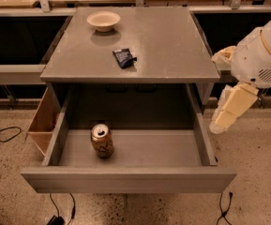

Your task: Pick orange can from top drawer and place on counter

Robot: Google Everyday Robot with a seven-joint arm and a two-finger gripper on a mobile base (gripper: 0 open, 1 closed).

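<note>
The orange can (101,140) stands upright inside the open top drawer (130,179), toward its left side, with its silver top and pull tab showing. The drawer is pulled fully out from the grey cabinet. The counter (168,41) is the flat grey cabinet top above it. My gripper (228,110), cream-coloured, hangs from the white arm to the right of the drawer, outside its right wall and above the floor. It is well apart from the can and holds nothing that I can see.
A cream bowl (103,20) sits at the counter's back left. A dark blue wrapper (124,57) lies near the counter's middle. A tan wooden box (42,124) hangs at the cabinet's left side. Cables (3,132) lie on the speckled floor. Wooden tabletops run behind.
</note>
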